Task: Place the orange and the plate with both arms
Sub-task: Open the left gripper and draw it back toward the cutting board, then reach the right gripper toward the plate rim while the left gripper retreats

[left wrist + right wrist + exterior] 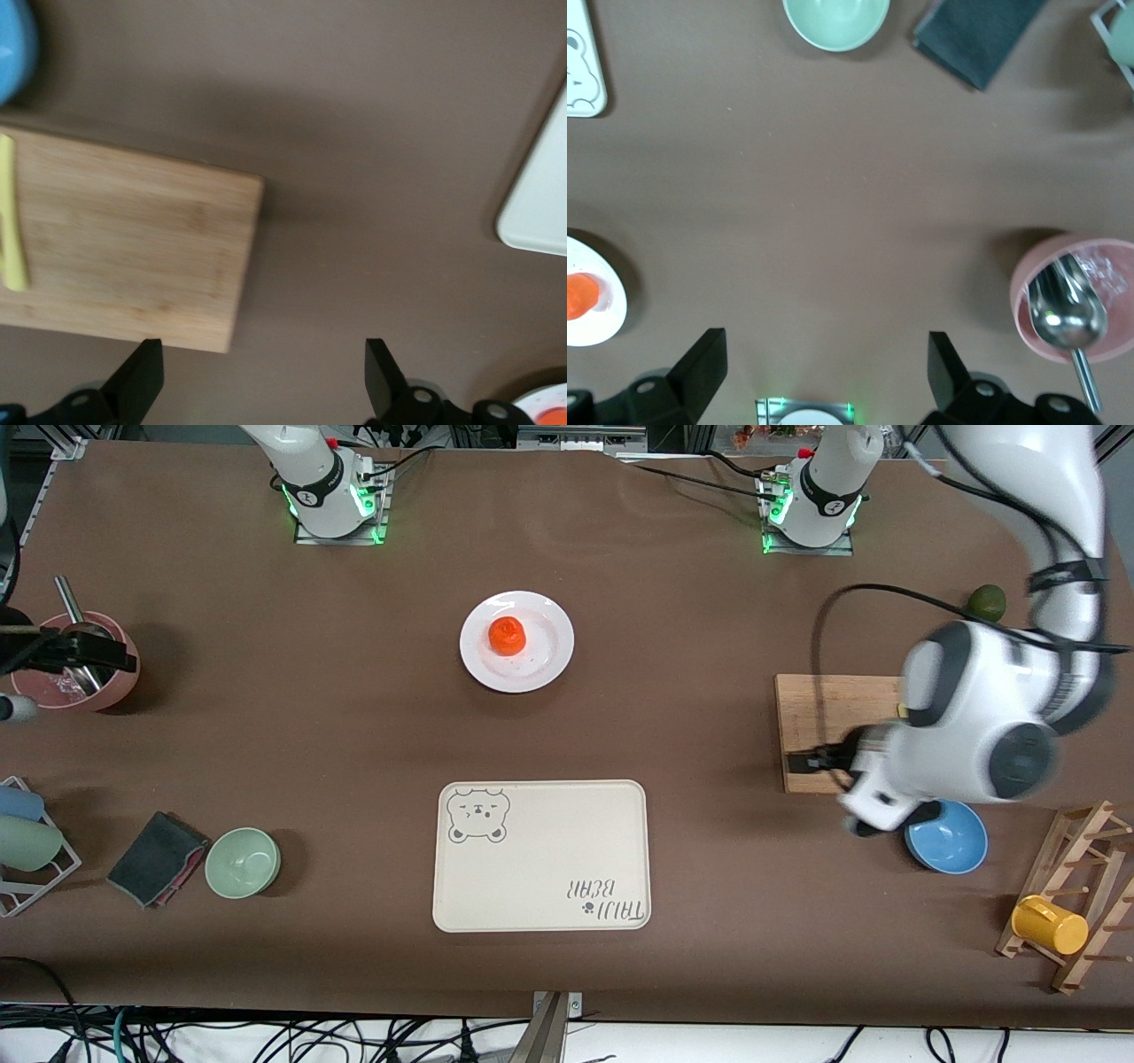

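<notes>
The small red-orange orange (507,636) sat in the middle of the round glossy white plate (545,660). The plate lay on the brown desk (354,717), at twelve o'clock from the beige rectangular tray with the printed bear (540,868), well apart from it.

My left tool (261,390) hung with its fingers spread wide and nothing between them, over the edge of the bamboo cutting board (824,708), at about three o'clock from the plate. My right tool (824,381), also wide and holding nothing, hung by the pink bowl with the metal spoon (115,686), at about nine o'clock from the plate.

I judged that the orange and the plate were already placed.

The risks, as I saw them:
- The plate rim was shallow and glossy, so a pinch there could slip.
- If the plate tilted during a lift, the orange could roll off.
- If both arms came toward the same spot from two ends, they could meet each other.
</notes>
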